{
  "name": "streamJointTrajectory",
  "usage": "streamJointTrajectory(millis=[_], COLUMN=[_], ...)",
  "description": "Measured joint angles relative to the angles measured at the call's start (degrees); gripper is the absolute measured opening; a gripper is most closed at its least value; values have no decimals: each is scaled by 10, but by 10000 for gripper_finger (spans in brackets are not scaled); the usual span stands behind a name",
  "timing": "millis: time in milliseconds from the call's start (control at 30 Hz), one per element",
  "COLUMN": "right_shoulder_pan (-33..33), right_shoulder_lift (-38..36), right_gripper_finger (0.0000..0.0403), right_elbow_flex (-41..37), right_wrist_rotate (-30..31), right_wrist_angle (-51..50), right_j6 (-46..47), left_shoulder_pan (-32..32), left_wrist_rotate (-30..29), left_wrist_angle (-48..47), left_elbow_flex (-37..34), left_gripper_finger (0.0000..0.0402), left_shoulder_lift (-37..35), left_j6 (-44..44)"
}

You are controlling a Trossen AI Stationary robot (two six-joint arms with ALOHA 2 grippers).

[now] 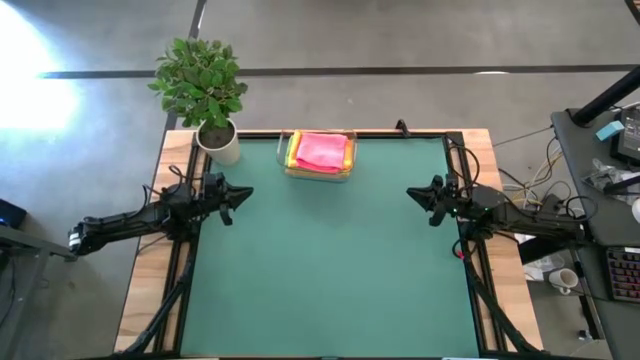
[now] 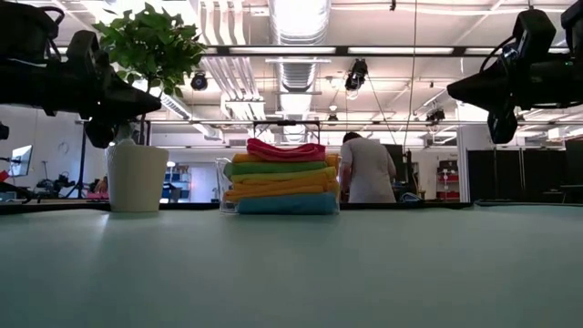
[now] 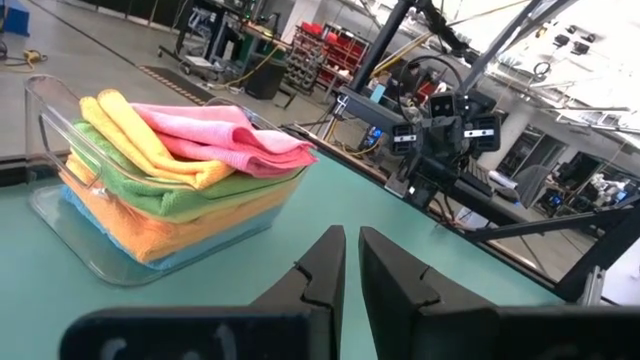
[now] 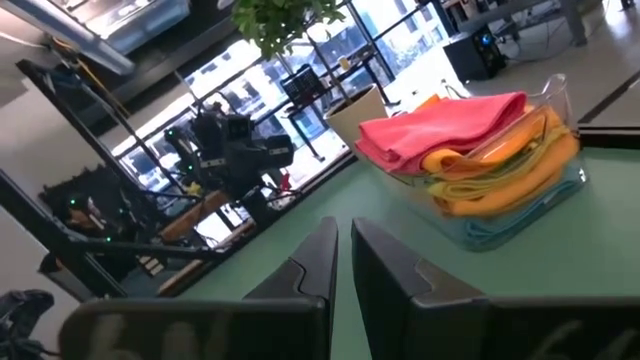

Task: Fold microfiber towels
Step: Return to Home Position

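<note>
Both my arms sat back at the table sides, well apart from the work. Left gripper over the left edge of the green mat, right gripper over the right edge. Each had its fingers drawn nearly together, only a thin slit showing in the wrist views, and held nothing.

The microfiber towels were all folded and stacked in the clear tray at the far edge of the mat, just beside the potted plant. Pink was on top and light blue at the bottom, with orange, yellow and green between. I saw none outside the tray, so I judged the folding done.

Handling, my read: light, soft, limp, with a fuzzy nap that the pads should grip well. No stiffness, so a towel would droop from any single hold. Best pinch was a corner or the folded edge, through all the layers. The pink one's loose folds rose above the rim and were the easiest to reach. The tray wall looked slick and rigid.

No brand, label or writing readable on the towels or the tray.
</note>
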Motion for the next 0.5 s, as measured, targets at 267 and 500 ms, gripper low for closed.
streamJointTrajectory(millis=[267,500], right_shoulder_pan=[0,0], right_shoulder_lift=[0,0], right_gripper_finger=[27,27], right_elbow_flex=[0,0], right_wrist_rotate=[0,0], right_wrist_angle=[1,1], right_j6=[0,0], left_shoulder_pan=[0,0], left_wrist_rotate=[0,0], left_wrist_angle=[0,0], left_elbow_flex=[0,0], left_gripper_finger=[19,19], left_shoulder_lift=[4,7], left_j6=[0,0])
